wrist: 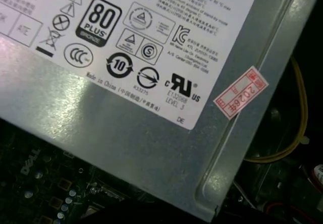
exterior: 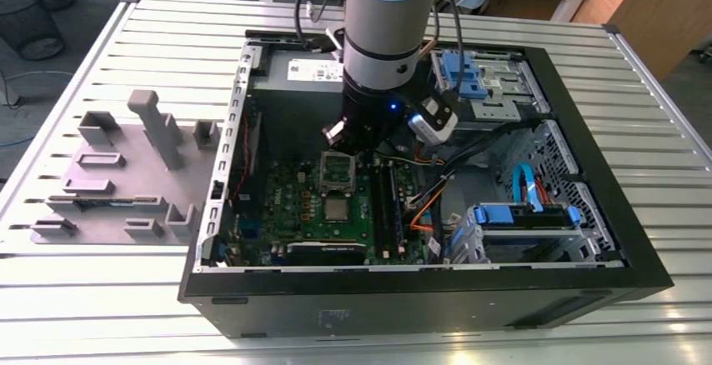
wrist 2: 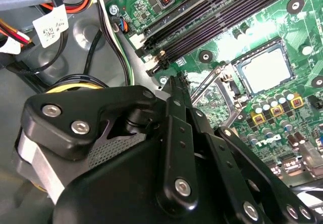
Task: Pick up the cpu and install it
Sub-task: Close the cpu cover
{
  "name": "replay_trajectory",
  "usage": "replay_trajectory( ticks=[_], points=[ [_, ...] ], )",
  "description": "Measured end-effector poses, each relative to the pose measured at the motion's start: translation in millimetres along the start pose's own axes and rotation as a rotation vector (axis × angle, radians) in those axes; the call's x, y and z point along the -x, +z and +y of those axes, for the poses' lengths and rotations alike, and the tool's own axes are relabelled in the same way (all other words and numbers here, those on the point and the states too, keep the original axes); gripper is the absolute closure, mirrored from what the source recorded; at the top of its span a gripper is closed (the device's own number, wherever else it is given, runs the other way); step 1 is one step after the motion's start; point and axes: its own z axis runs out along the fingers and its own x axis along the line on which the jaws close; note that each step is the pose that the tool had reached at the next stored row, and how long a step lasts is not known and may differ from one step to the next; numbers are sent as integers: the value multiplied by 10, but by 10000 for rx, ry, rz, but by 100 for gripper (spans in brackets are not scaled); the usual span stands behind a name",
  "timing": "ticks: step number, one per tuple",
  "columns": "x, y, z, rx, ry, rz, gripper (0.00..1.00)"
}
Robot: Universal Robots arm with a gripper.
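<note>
Second wrist view shows us the cpu (wrist 2: 266,70) lying flat in its motherboard socket (wrist 2: 237,65), presumably seated for installation. Our claw (wrist 2: 176,90) hangs just beside it inside the PC case (exterior: 623,240); it is shut and grips nothing.

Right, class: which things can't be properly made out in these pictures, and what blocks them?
Exterior view: the arm hides part of the motherboard.
Second wrist view: black linkage covers the board beside the cpu.
First wrist view: the power supply label is cut off by the edge.
</note>
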Motion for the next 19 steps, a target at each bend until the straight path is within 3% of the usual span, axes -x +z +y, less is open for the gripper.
replay_trajectory(
  ticks=[4,19],
  points=[
    [-1,0,1,11,-416,31,89],
    [-1,-19,2,-5,-1201,109,89]
  ],
)
